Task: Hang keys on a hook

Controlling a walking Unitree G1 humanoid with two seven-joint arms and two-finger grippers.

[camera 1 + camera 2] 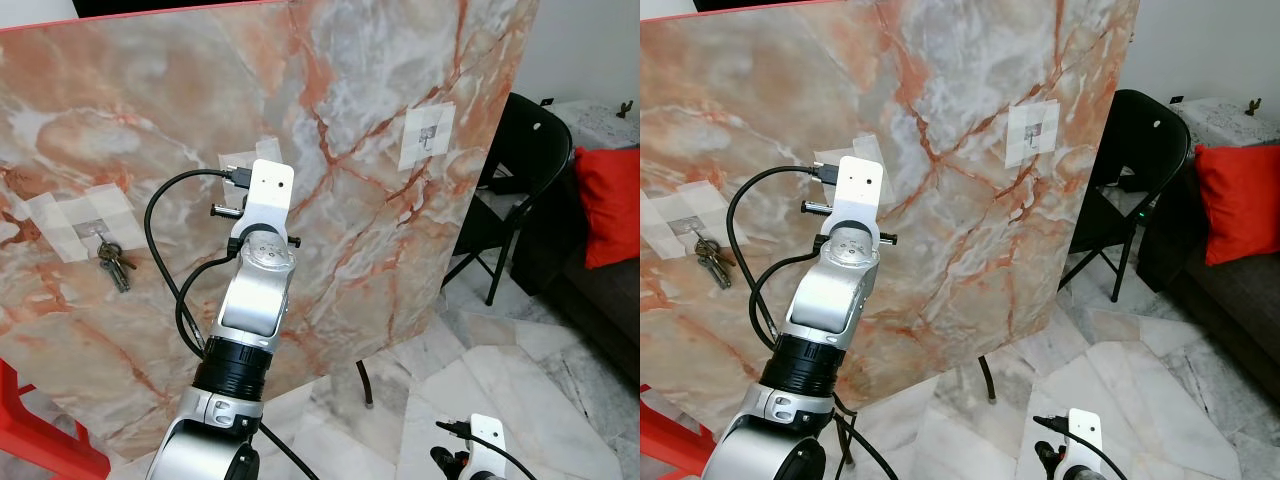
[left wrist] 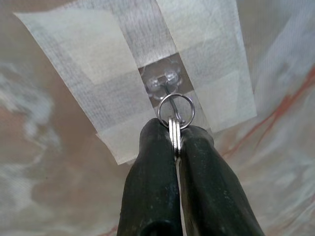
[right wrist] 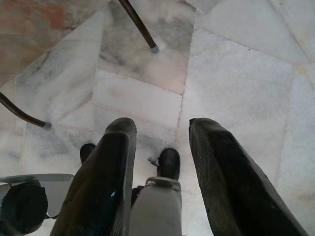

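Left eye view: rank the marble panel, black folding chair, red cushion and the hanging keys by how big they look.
1. marble panel
2. black folding chair
3. red cushion, cut off by the frame edge, so unsure against the chair
4. hanging keys

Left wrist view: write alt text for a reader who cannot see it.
The left gripper pinches a silver metal key ring between its two black fingers, the ring looped at a small clear plastic hook. The hook is fixed with strips of white tape to an orange-veined marble-pattern board.
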